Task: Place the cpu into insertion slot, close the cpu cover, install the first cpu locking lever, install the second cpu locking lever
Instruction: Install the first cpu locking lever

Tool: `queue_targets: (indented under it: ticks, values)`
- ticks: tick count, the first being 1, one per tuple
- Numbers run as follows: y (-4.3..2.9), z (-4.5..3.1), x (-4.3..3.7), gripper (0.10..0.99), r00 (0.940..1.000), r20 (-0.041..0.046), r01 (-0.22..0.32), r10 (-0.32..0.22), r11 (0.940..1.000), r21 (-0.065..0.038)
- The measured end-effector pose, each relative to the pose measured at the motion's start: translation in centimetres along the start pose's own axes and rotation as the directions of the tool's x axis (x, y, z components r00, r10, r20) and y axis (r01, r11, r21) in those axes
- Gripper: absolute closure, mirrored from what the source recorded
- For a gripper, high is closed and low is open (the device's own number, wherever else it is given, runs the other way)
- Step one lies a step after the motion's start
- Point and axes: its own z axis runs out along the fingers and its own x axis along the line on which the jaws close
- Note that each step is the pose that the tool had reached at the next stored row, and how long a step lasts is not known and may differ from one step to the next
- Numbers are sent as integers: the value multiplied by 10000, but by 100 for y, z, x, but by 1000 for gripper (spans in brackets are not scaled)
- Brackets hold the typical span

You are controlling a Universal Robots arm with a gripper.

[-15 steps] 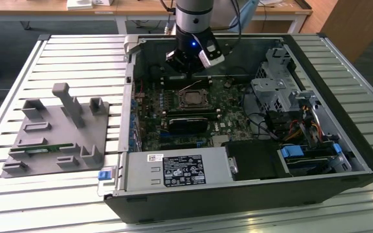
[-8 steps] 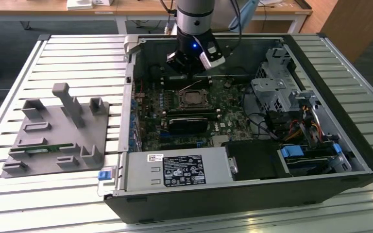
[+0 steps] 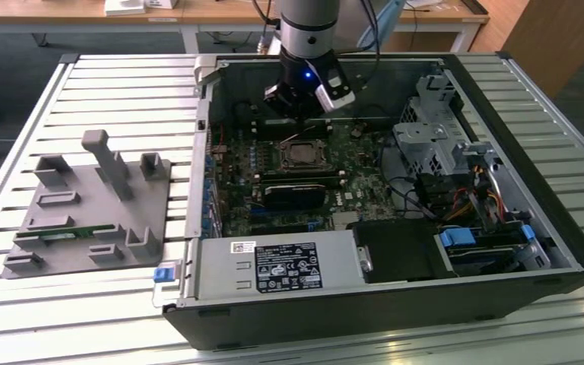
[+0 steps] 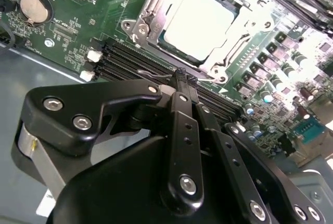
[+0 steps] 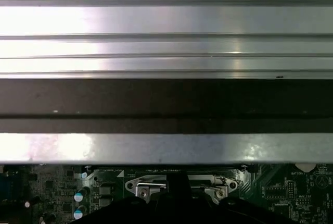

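Second wrist view: my fingers [image 4: 182, 86] are pressed together, tips against a thin wire locking lever [image 4: 153, 73]. The cpu [image 4: 200, 21] lies seated in the insertion slot [image 3: 300, 154], at six o'clock from me in the exterior view.

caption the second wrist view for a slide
Pincer closed at a wire locking lever, cpu framed by its cover.

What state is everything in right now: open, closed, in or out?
cpu: seated in the insertion slot.
cpu cover: down flat around the cpu.
gripper: jaws shut, tip beside a wire lever.
computer case: lying with its side open.
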Motion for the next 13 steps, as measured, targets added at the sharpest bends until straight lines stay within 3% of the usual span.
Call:
queue_targets:
  ticks: [13]
  values:
    - [9,33,-75,980,10000,0,0,0,10000,1]
